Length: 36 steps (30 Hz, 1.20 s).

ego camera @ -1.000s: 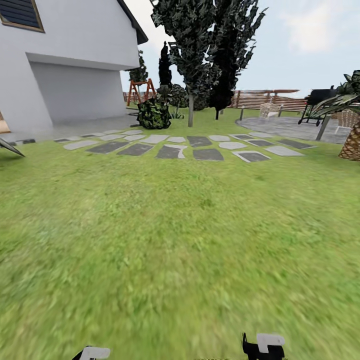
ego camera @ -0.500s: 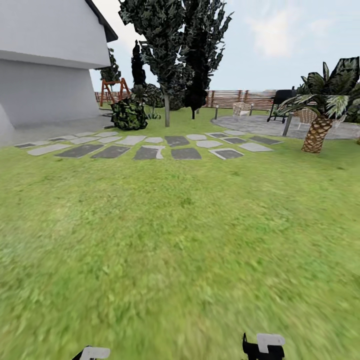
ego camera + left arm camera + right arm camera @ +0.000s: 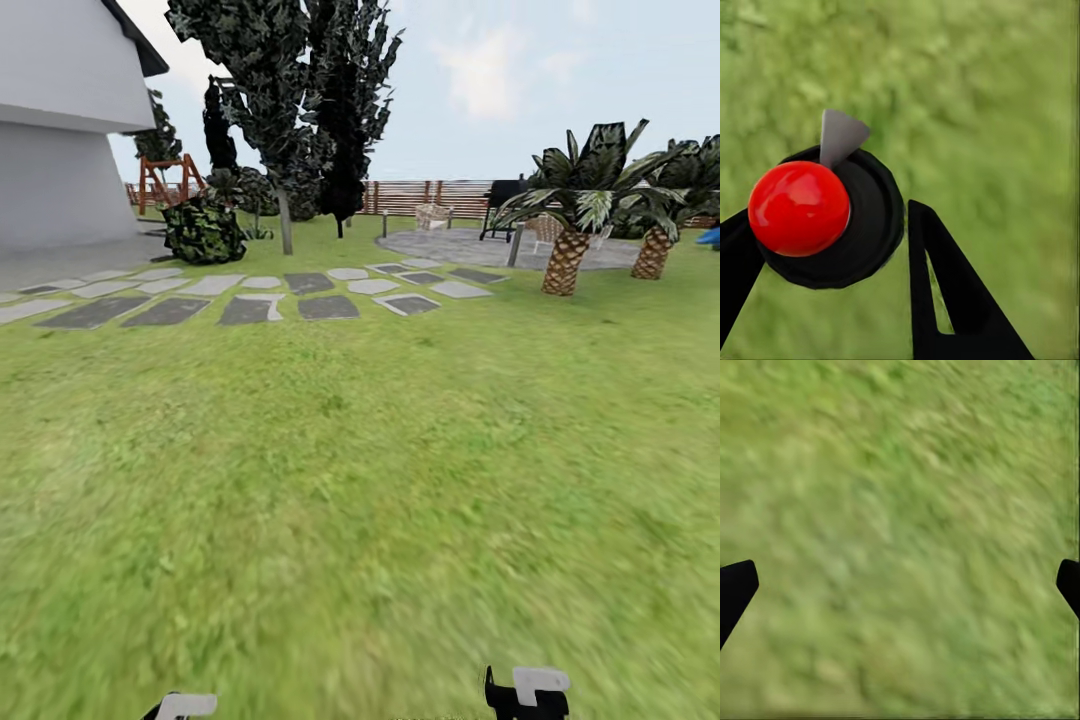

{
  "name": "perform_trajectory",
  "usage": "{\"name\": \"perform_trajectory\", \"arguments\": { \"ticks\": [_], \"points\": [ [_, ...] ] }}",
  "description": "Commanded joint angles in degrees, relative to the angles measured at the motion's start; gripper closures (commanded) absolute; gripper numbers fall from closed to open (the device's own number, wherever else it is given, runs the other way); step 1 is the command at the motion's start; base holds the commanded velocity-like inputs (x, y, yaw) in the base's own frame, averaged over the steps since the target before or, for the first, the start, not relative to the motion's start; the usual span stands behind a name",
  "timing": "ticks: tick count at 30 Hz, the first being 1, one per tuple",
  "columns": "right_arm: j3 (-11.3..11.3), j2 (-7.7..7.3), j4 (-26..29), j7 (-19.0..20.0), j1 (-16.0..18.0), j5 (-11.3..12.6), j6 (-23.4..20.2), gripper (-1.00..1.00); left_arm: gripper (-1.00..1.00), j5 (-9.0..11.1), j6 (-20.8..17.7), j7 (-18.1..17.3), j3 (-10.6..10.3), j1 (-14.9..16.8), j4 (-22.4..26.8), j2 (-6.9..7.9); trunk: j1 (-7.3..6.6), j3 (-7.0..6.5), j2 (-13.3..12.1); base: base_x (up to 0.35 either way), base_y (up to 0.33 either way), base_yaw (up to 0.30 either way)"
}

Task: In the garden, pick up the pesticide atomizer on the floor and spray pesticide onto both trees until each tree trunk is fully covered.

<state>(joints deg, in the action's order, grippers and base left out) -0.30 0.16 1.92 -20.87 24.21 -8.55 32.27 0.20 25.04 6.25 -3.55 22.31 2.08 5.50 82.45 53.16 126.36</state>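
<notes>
Head view: a wide green grass lawn [image 3: 360, 480] stretches ahead to a row of flat grey stepping stones [image 3: 250, 295]. Behind them stands a tall tree with a straight grey-brown trunk [image 3: 286, 222] and a mottled dark-green crown, beside a narrow black cypress-like tree [image 3: 345, 120]. A white house wall [image 3: 60, 130] is at the left, a brown slatted wooden fence [image 3: 420, 195] runs along the back, and two short palms with scaly orange-brown trunks [image 3: 565, 262] stand at the right near a grey paved patio [image 3: 470, 245].

Left wrist view: the left gripper [image 3: 825, 247] clamps its black fingers [image 3: 945, 292] around the pesticide atomizer with a round black body, red ball top and grey nozzle [image 3: 817, 214], held above blurred grass.

Right wrist view: the right gripper [image 3: 900, 585] has its black fingertips [image 3: 735, 589] spread wide apart, holding nothing, over blurred grass.
</notes>
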Motion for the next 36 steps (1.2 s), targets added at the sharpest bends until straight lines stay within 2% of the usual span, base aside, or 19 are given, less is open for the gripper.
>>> {"name": "perform_trajectory", "arguments": {
  "ticks": [1, 6, 36],
  "points": [
    [-0.1, 0.02, -0.1, -0.5, 0.1, -0.6, 0.0, -1.0, 1.0, 0.6, 0.2, 0.3, -0.4, 0.0, 0.0, 0.02, -0.01, 0.05, 0.0, 0.0, 0.0, -0.3],
    [-0.1, 0.01, -0.1, -0.5, 0.1, -0.6, 0.0, -1.0, 1.0, 1.3, 0.2, 0.3, -0.3, 0.0, 0.0, 0.04, -0.01, 0.05, 0.0, 0.0, 0.0, -0.3],
    [-0.1, 0.01, -0.1, -0.6, 0.1, -0.6, 0.0, -1.0, 1.0, 1.3, 0.1, 0.3, -0.3, 0.0, -0.1, -0.05, -0.01, 0.05, 0.0, 0.0, 0.0, -0.3]
  ]
}}
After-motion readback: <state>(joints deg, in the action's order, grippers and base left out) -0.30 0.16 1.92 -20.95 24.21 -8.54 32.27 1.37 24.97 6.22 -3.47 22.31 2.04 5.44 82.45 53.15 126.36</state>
